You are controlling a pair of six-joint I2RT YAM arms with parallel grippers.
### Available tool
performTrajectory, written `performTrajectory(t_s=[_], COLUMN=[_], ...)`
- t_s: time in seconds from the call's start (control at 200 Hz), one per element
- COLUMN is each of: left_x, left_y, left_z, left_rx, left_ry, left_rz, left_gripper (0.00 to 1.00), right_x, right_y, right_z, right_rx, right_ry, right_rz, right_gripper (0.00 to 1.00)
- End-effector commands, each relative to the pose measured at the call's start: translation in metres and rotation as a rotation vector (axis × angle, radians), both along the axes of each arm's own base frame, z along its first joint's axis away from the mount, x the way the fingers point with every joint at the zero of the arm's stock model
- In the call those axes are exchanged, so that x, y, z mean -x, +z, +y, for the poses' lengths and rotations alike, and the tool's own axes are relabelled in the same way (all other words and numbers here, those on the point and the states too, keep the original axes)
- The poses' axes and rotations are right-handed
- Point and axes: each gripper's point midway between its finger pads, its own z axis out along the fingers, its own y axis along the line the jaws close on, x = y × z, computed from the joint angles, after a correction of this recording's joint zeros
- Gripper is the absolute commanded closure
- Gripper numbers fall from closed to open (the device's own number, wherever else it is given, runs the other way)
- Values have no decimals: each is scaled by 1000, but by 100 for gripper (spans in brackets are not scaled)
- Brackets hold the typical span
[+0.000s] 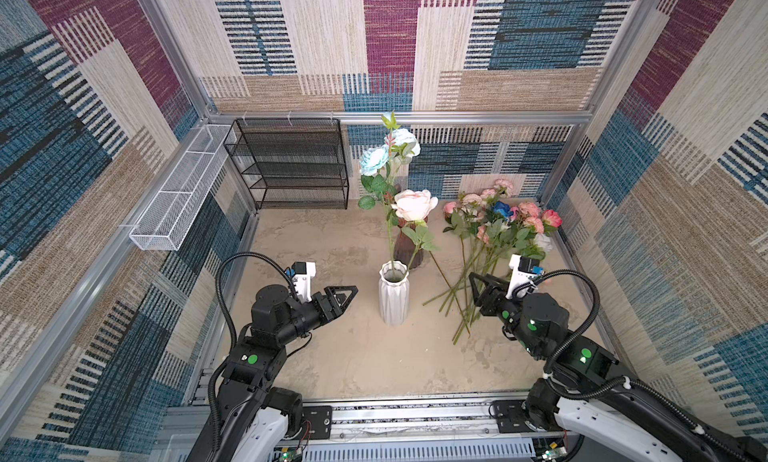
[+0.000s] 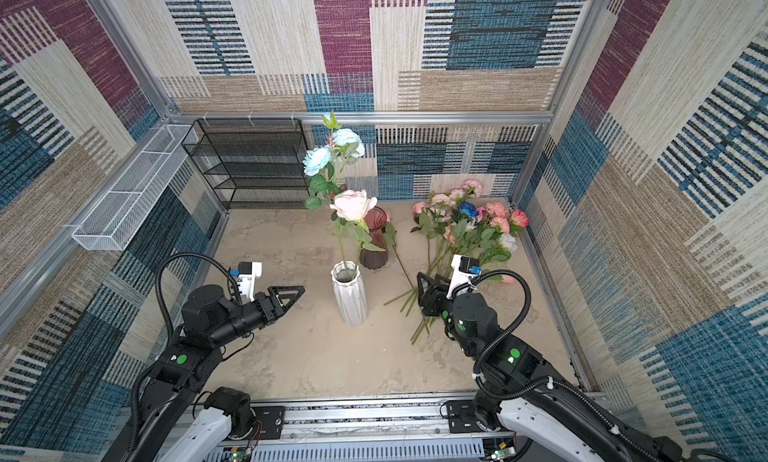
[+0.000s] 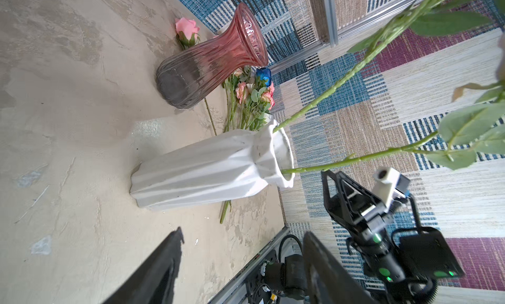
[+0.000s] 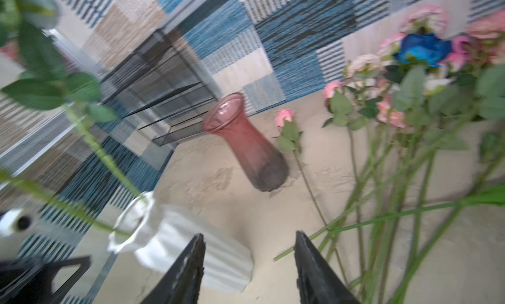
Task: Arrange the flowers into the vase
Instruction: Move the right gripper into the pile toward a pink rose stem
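The flowers point(image 1: 498, 227) are mostly lying in a heap at the far right of the table point(image 1: 353, 356), while pale blue and cream-pink ones are standing in the white vase point(image 1: 394, 302) at the centre. The right gripper point(image 1: 473, 278) is hovering over the heap's stem ends, jaws parted and gripping nothing. The left gripper point(image 1: 352, 291) is hanging just left of the vase, spread wide and empty.
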Motion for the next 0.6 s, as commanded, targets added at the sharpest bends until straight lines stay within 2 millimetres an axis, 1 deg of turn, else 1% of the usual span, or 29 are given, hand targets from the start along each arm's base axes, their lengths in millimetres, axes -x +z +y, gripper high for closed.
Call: performTrajectory(t_s=[0.0,0.125,0.235,0.336,0.416,0.506,0.596], left_x=[0,1,3,5,7,6,4], left_y=[5,0,-2,-2,-2,-2,-4], left_z=[-2,-2,-1,0,0,1,0], left_rx=[5,8,10,6,1,0,8], left_ry=[-15,-13,-12,-13,-15,-10,-4], left_rz=[-30,-20,-14,-15,-15,-13,-8], left_gripper=[29,29,29,29,29,29,29], right_x=[-21,-60,-87,-103,-107,-112,-124], right_y=[-32,-77,-101,-113,-122,-123,-128], right_z=[-4,-34,-56,-73,-86,-99,-112], right_rx=[-110,-163,-243,-261,-285,-347,-341], right_ry=[44,3,-18,-65,-111,-126,-160], right_rz=[133,267,311,333,350,324,332], right_gripper=[48,55,56,57,57,56,57])
